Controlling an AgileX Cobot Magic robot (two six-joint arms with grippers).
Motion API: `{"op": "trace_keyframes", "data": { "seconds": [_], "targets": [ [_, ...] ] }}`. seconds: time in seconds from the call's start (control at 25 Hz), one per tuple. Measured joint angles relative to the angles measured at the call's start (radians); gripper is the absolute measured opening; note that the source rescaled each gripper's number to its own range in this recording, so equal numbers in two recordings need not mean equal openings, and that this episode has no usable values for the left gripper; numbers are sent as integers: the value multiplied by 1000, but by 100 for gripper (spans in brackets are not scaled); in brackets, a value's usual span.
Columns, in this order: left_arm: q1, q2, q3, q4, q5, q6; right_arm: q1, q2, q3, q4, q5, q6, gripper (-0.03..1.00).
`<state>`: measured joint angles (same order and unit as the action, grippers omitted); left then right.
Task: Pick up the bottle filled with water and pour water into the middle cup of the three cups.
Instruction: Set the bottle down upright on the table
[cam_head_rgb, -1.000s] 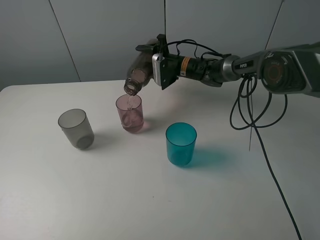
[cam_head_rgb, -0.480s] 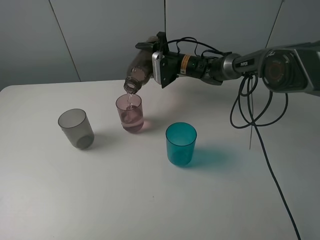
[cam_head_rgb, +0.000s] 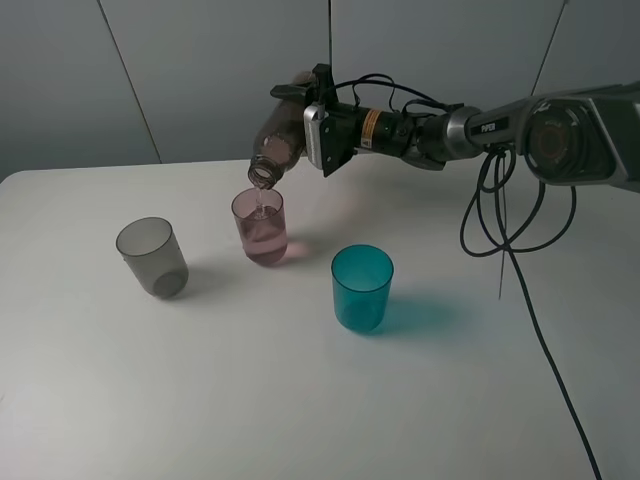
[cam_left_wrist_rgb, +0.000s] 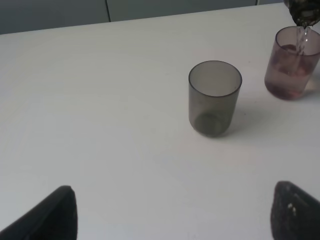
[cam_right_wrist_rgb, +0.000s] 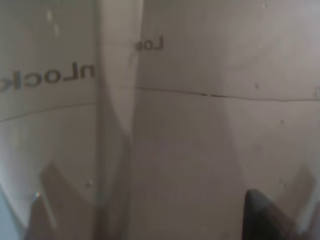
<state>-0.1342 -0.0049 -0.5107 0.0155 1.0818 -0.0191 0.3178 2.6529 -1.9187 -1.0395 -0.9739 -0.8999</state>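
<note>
White desk (cam_head_rgb: 300, 400) bears the pink middle cup (cam_head_rgb: 260, 230), partly filled, while the right tool (cam_head_rgb: 303, 105), closed tight around the tilted bottle (cam_head_rgb: 278, 135) just above it, pours water (cam_head_rgb: 261, 205) in, the pour unfinished.

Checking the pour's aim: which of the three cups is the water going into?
The pink-mauve middle cup: the mouth of the tilted bottle hangs right over it, a thin stream of water falling in. The grey cup and teal cup stand aside.
</note>
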Motion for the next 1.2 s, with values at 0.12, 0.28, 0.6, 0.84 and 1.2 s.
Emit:
{"op": "trace_keyframes", "data": {
  "seconds": [0.12,0.28,0.6,0.84,1.2],
  "targets": [
    [0,0,0,0,0,0,0,0,0,0,0,-2,0],
    [0,0,0,0,0,0,0,0,0,0,0,-7,0],
    [0,0,0,0,0,0,0,0,0,0,0,-40,0],
    [0,0,0,0,0,0,0,0,0,0,0,-52,0],
    [0,0,0,0,0,-2,0,0,0,0,0,-55,0]
  ]
}}
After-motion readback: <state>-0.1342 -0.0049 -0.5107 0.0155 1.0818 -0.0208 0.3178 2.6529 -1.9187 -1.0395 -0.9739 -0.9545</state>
